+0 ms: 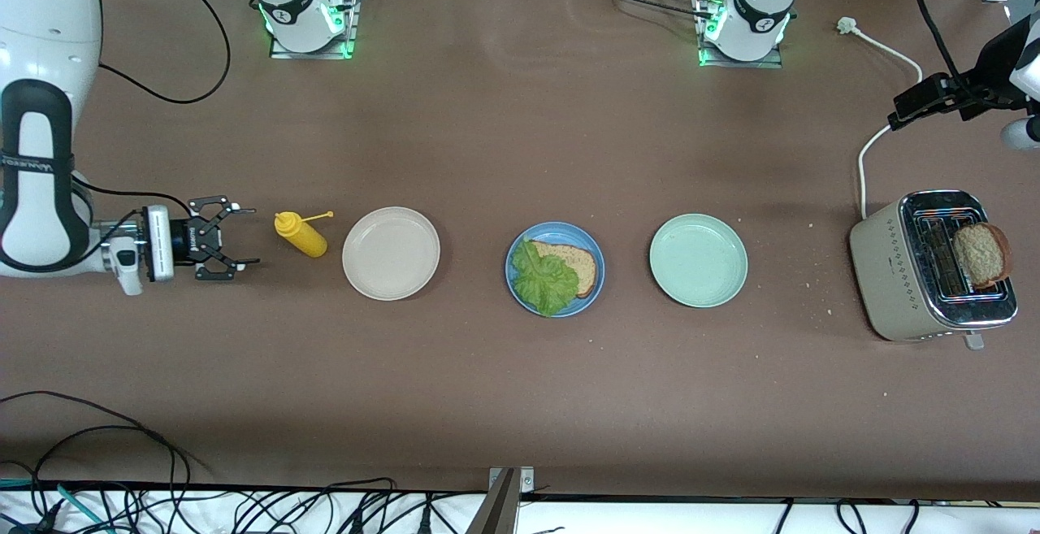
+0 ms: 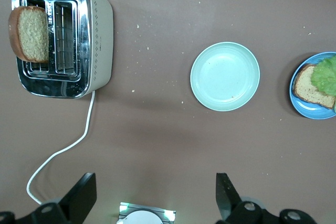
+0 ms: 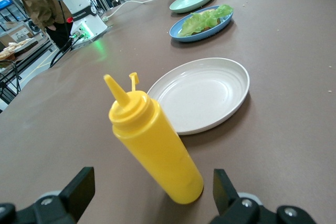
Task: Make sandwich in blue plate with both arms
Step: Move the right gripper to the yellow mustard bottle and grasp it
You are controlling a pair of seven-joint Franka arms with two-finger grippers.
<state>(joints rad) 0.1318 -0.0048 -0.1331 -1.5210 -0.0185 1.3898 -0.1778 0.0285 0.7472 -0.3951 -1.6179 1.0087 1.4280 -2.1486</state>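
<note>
Brown table (image 1: 520, 128) with three plates in a row: beige plate (image 1: 391, 253) toward the right arm's end, blue plate (image 1: 555, 269) in the middle, green plate (image 1: 698, 259) toward the left arm's end. Blue plate holds one bread slice (image 1: 582, 264) with a lettuce leaf (image 1: 547, 278) lying over part of it; no top slice on it. Second slice (image 1: 981, 253) stands up out of a toaster (image 1: 926, 270) slot at the left arm's end. Right gripper (image 1: 240, 241) low by the table at the right arm's end, jaws spread wide, holding nothing, pointed at a yellow bottle (image 1: 301, 233) that stands upright just beside the beige plate; fingers apart from the bottle. Left gripper (image 2: 155, 195) shows best in its wrist view: jaws wide apart, empty, up over bare table between toaster and green plate.
</note>
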